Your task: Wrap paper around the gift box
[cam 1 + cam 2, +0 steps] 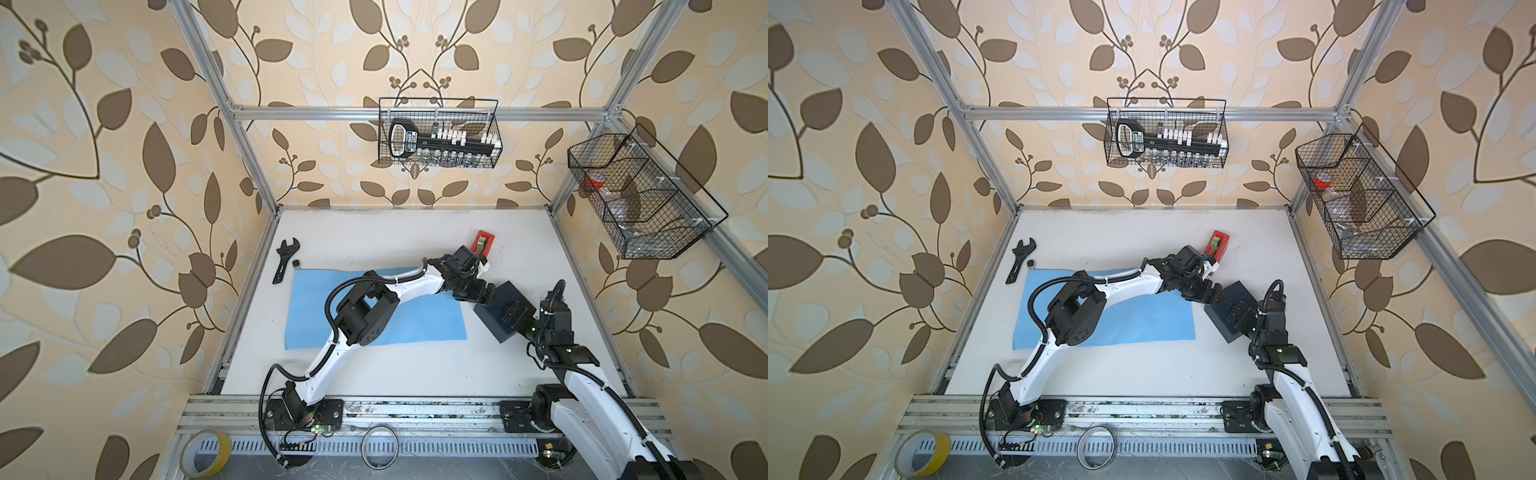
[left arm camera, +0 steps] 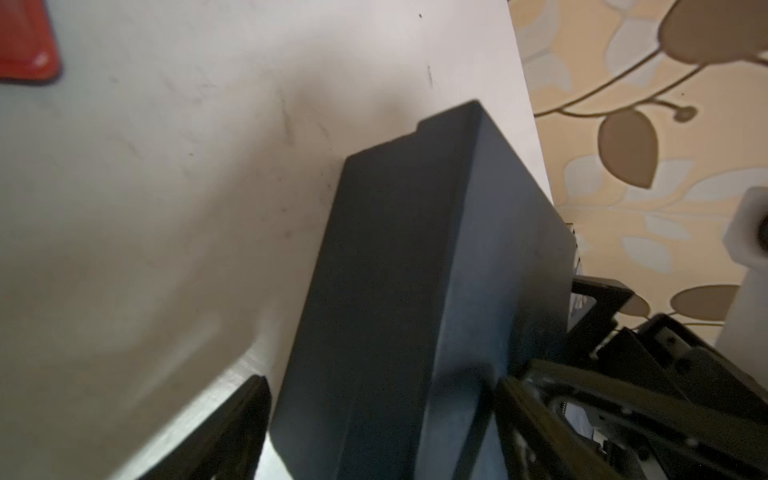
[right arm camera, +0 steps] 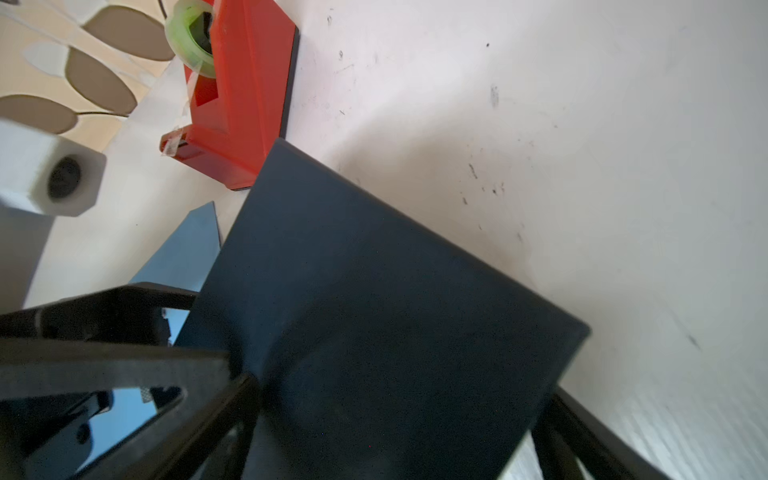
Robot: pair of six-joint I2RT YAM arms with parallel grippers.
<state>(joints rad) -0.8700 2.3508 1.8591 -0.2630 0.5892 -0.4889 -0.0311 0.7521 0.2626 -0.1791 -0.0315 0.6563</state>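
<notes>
Box (image 1: 494, 326) is up off the table (image 1: 374, 249), between both pairs of jaws and just off the paper (image 1: 415, 320) edge. Step in hand: two-arm pickup. Left gripper (image 2: 382, 380) jaws stand wide, with the box filling them. Right gripper (image 3: 401, 386) jaws stand wide and the box fills them; I cannot tell whether they clamp. Next: make sure of both grips, carry level, set the box mid-paper.

The left arm (image 1: 328, 365) and right arm (image 1: 586, 386) have glossy white shells between blocky black joints. Black ribbed conduit (image 1: 332, 299) loops along each. A green light (image 1: 1280, 349) glows on the right arm's black joint.
</notes>
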